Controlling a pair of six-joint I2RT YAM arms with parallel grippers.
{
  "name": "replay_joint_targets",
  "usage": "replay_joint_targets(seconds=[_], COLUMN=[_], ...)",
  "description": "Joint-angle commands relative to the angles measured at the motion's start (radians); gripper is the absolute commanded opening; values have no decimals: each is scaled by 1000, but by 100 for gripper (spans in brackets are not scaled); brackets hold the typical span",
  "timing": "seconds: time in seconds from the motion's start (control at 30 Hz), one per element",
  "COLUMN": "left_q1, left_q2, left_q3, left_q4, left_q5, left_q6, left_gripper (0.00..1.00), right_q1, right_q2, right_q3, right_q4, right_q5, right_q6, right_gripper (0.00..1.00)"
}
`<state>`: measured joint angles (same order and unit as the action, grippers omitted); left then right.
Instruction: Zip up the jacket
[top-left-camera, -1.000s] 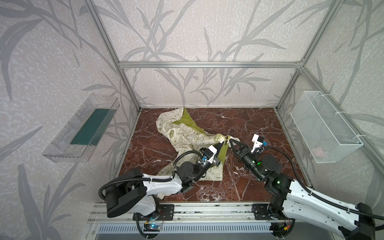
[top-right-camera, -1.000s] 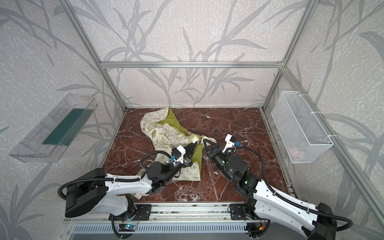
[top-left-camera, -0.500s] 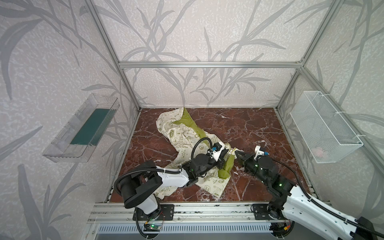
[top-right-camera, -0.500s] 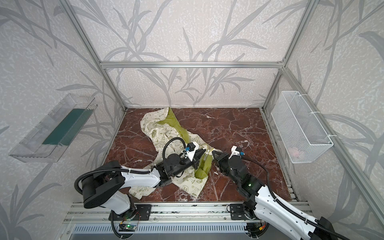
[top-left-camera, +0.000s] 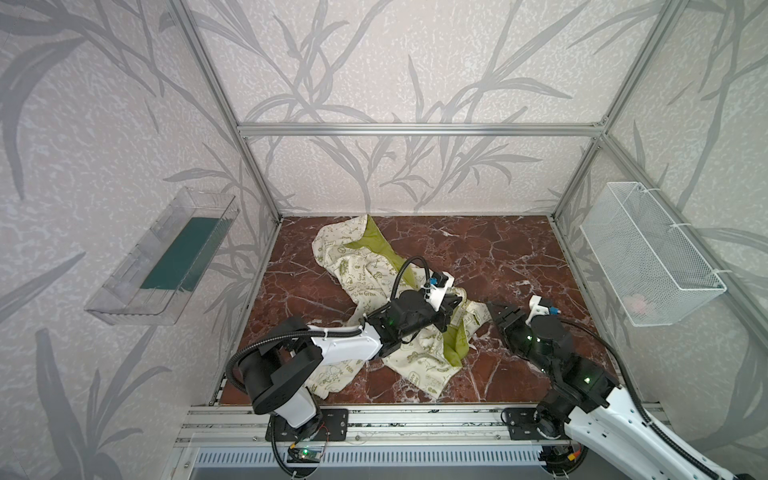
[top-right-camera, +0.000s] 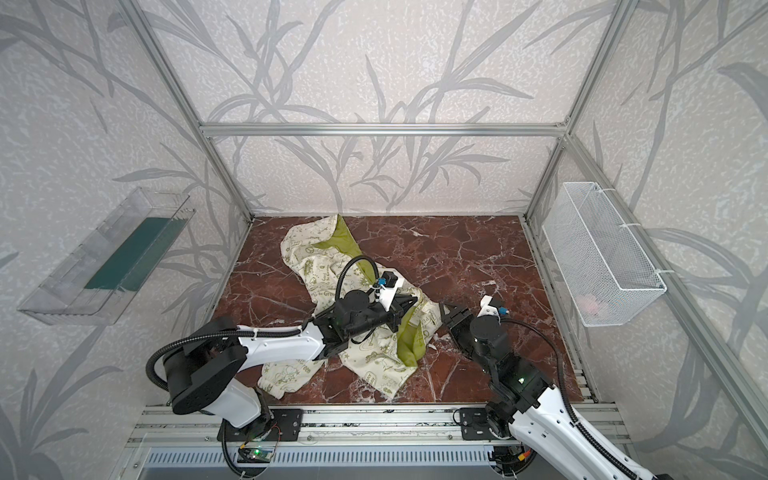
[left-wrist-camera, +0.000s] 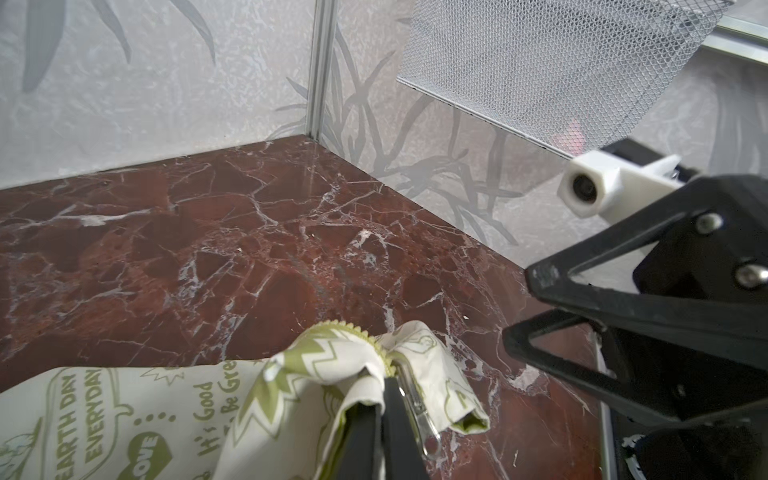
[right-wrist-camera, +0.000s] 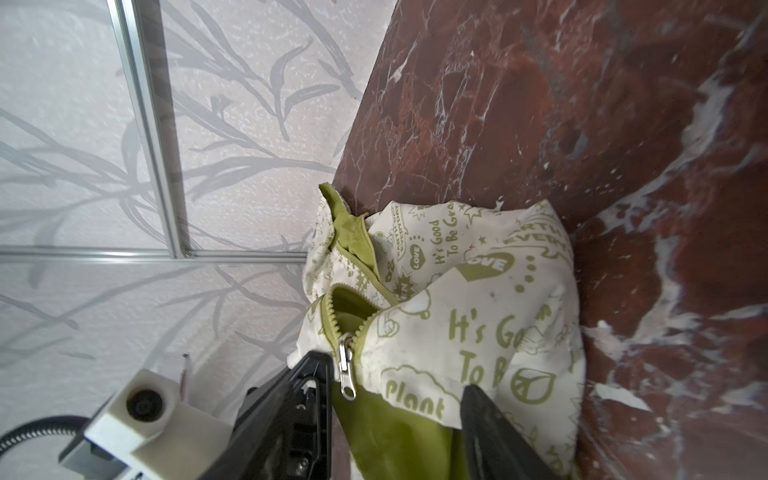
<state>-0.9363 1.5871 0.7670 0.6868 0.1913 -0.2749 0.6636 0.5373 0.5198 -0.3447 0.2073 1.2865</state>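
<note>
The jacket (top-left-camera: 365, 270) (top-right-camera: 320, 270), cream with olive-green prints and green lining, lies crumpled on the dark red marble floor from the back left toward the front middle. My left gripper (top-left-camera: 455, 307) (top-right-camera: 409, 309) (left-wrist-camera: 383, 386) is shut on the jacket's fabric right beside the silver zipper pull (left-wrist-camera: 419, 411) (right-wrist-camera: 347, 374). The zipper is joined only at its lower end and gapes open above the slider. My right gripper (top-left-camera: 496, 307) (top-right-camera: 451, 309) (left-wrist-camera: 523, 307) stands open just right of the jacket's edge, holding nothing. One of its fingers (right-wrist-camera: 490, 432) shows before the jacket (right-wrist-camera: 478, 299).
A white wire basket (top-left-camera: 648, 266) with something pink inside hangs on the right wall. On the left wall hangs a clear plastic tray (top-left-camera: 166, 262) with a dark green bottom. Bare marble floor (top-left-camera: 478, 249) lies right of the jacket. An aluminium rail (top-left-camera: 415, 415) runs along the front.
My right gripper has opened, let go of the jacket and drawn back a little to the right. The left gripper stays shut on the fabric, which now hangs lower.
</note>
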Motion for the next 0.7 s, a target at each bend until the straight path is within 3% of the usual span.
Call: replay_joint_targets(seconds=[0.0, 0.17, 0.23, 0.3, 0.37, 0.43, 0.67], left_q1=[2, 7, 8, 10, 10, 10, 11], left_q2=[-24, -32, -36, -45, -53, -64, -75], left_q3=[72, 53, 38, 31, 25, 19, 14], left_q4=[-218, -186, -159, -156, -154, -157, -155], left_q5=[86, 114, 114, 103, 99, 90, 84], left_q6=[-41, -116, -129, -132, -125, -116, -108], left_gripper=[0, 0, 0, 0, 0, 0, 0], right_q1=[-2, 1, 8, 8, 8, 8, 66], right_q2=[116, 316, 322, 278, 210, 136, 107], right_q3=[182, 367, 371, 329, 287, 257, 228], right_q4=[-254, -363, -348, -280, -223, -177, -217], right_q5=[12, -108, -120, -202, -319, -349, -164], right_q6=[-499, -1029, -1178, -1334, -1423, -1457, -1635], right_gripper=[68, 73, 73, 75, 77, 79, 82])
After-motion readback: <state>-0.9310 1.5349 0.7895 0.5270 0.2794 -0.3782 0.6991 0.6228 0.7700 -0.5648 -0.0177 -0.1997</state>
